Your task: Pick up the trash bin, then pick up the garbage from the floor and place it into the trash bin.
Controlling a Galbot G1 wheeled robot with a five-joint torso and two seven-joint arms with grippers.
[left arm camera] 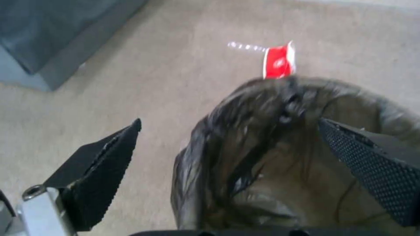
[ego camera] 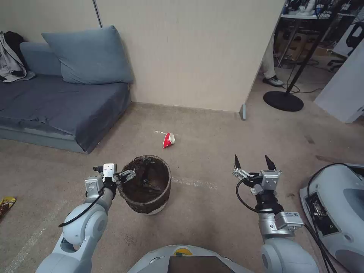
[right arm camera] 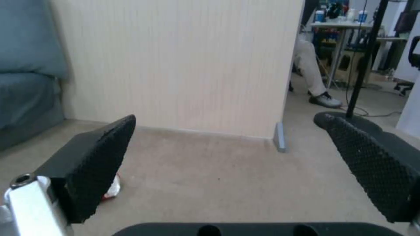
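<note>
**One bin on the carpet, one cup beyond it**

One trash bin (ego camera: 146,185) stands upright on the beige carpet (ego camera: 212,159) straight ahead of the robot, its dark bag folded over the rim. The left gripper (ego camera: 127,175) is at the bin's left rim; in the left wrist view its two fingers (left arm camera: 105,164) are spread wide, one outside the bin (left arm camera: 280,157) and the other over the lined inside, not yet closed on the rim. One red-and-white paper cup (ego camera: 168,140) lies on its side on the carpet just beyond the bin, towards the wall (ego camera: 189,53). One yellow snack wrapper (ego camera: 6,204) lies far off at the left edge of the head view. The right gripper (ego camera: 254,163) hovers above bare carpet well to the right of the bin, its jaws released and empty. One blue-grey sofa (ego camera: 57,102) with one cushion (ego camera: 89,55) stands to the left against the wall.
</note>
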